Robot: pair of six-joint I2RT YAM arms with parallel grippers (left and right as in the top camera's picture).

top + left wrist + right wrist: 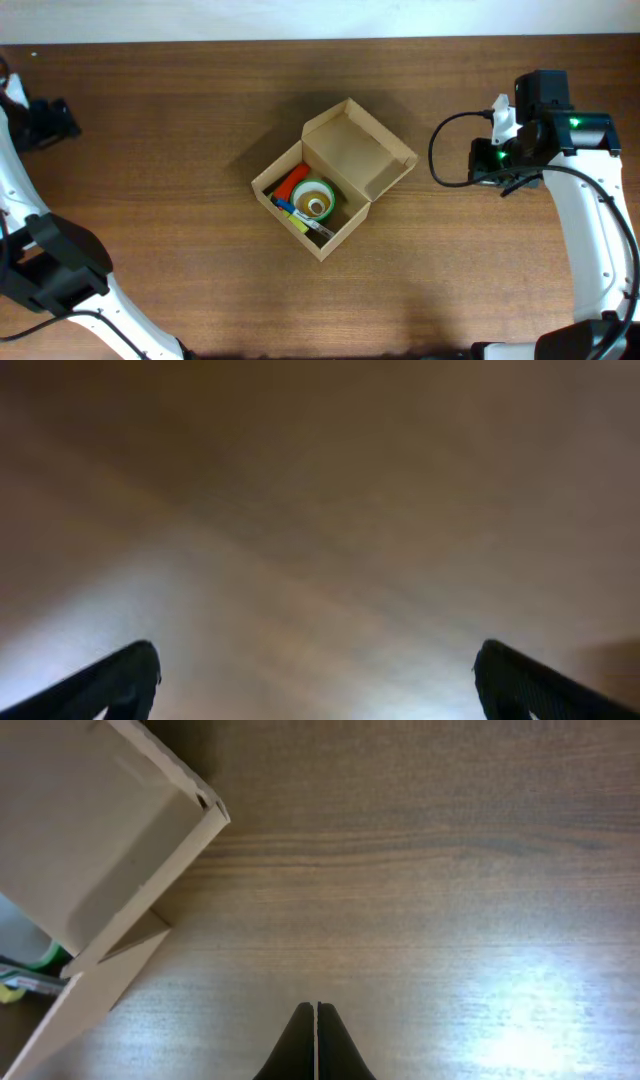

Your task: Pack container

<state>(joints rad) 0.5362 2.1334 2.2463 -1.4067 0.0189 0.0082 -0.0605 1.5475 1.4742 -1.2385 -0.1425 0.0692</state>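
Your container (335, 180) sits mid-frame in the overhead view. It is plain tan cardboard, rectangular, with its hinged lid (362, 152) open toward the upper right. Inside lie a green tape roll (315, 200), a red-orange item (291, 181) and markers (300, 218). A wood-grain table (180, 120) carries it. Your right end effector (317, 1040), at the frame's right, has its fingers pressed together, empty. Your left end effector (318, 680), at the upper left, is spread wide.

Soft even light, white glare patches on the table (520, 1030), left-wrist view wholly blurred.
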